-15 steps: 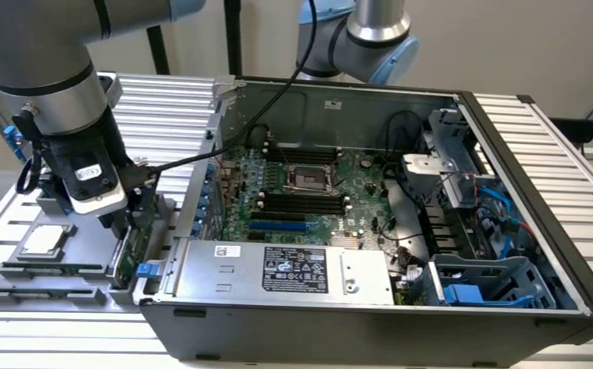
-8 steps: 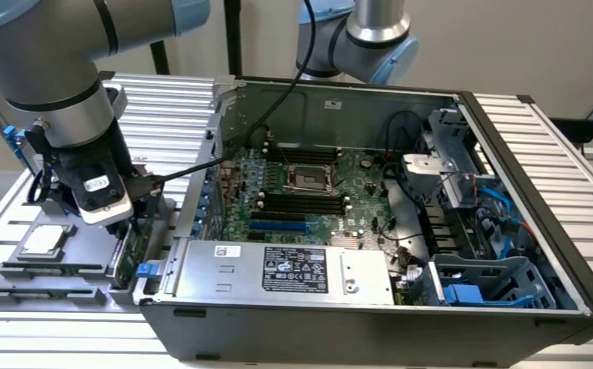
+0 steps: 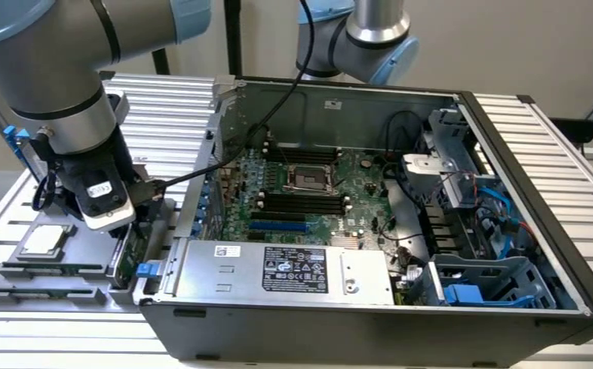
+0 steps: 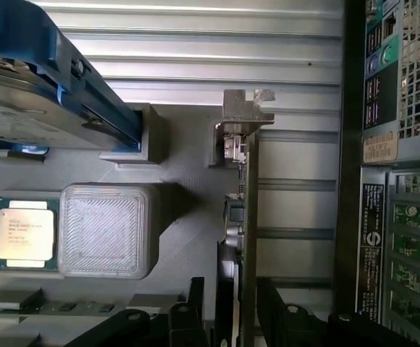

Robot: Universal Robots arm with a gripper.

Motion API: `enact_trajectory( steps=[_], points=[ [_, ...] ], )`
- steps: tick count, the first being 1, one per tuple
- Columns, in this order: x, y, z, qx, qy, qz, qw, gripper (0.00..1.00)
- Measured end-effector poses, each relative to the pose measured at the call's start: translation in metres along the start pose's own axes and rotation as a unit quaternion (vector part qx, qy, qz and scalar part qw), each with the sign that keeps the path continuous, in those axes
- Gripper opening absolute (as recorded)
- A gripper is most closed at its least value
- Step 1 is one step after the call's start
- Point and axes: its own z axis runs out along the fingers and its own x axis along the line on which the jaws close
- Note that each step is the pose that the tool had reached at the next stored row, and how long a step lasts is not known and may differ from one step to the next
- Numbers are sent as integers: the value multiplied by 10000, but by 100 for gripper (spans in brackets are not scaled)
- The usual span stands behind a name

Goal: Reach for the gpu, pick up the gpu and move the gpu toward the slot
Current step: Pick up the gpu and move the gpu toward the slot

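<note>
Black claw fingers apart, straddling gpu | gpu stands on edge in grey tray, between fingers | CPU chip well aside | computer case on opposite side

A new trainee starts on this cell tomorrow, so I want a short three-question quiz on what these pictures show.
1. True or false: the gpu lies flat inside the computer case.
2. The gripper's fingers are: A) apart, one on each side of the gpu; B) pressed together above it; C) inside the case.
3. What colour are the hard drive's rails?
Key: 1 false, it stands on edge in the grey holder outside the case; 2 A; 3 blue.
</note>
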Motion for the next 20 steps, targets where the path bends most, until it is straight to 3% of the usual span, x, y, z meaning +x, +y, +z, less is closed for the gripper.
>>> enact_trajectory(
  steps=[3,6,20],
  points=[
    [1,0,10,4,1,0,10000,40],
    [1,0,15,12,1,0,10000,27],
    [1,0,20,20,0,0,10000,27]
  ],
)
